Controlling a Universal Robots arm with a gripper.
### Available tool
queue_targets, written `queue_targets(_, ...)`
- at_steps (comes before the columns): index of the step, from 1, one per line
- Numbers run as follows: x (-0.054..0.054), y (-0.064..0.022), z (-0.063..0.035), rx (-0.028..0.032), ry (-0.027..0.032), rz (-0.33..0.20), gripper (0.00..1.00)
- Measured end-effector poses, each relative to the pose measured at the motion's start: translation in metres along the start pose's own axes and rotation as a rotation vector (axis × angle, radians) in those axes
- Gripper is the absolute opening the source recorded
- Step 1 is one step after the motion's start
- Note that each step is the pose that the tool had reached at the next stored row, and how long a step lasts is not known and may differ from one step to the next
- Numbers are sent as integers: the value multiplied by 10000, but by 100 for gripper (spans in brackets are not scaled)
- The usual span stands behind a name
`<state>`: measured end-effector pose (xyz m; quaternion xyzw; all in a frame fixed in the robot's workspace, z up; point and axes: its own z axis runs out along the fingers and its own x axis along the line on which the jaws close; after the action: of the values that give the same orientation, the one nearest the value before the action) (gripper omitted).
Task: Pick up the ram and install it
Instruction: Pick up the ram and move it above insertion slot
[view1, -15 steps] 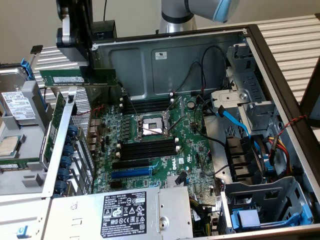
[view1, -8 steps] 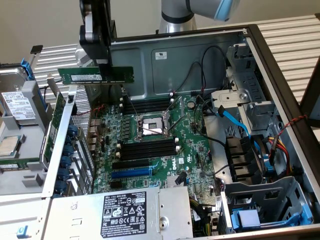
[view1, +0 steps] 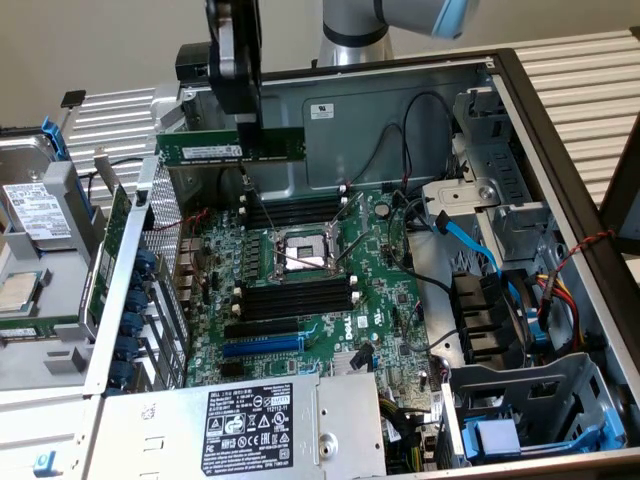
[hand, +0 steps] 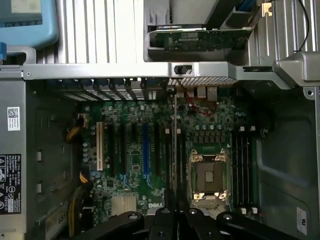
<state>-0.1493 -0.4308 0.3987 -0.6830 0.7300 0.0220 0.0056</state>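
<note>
The ram (view1: 228, 147), a long green stick with a white label strip, hangs level high above the open computer case, with my gripper (view1: 246, 122) shut on its top edge. Below it lie the motherboard (view1: 390, 300), its CPU socket (view1: 300, 250) and black memory slots (view1: 295, 212) on both sides of the socket. In the wrist view the ram (hand: 175, 150) appears edge-on as a thin line running over the memory slots (hand: 181, 150) between the CPU socket (hand: 210, 175) and the expansion slots. My gripper (hand: 175, 222) is clamped on the stick. A clear gap separates the ram from the board.
The case walls (view1: 560, 180) ring the board. A power supply (view1: 250, 420) sits at the near edge, with drive bays and blue and black cables (view1: 470, 240) at the exterior view's right. A hard drive (view1: 35, 210) and a wider green card (hand: 200, 40) lie outside the case.
</note>
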Motion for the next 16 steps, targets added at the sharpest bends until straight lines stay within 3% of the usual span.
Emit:
queue_targets(2,-22,-70,10,42,-2,-2,13)
queue_targets(6,-106,-219,54,55,-3,-2,13)
queue_targets(9,-165,-256,80,97,-5,-6,13)
queue_targets(11,-176,-256,94,160,-14,-10,13)
queue_targets(14,-176,-256,110,328,-43,-17,13)
queue_targets(16,-175,-257,135,382,-58,-21,13)
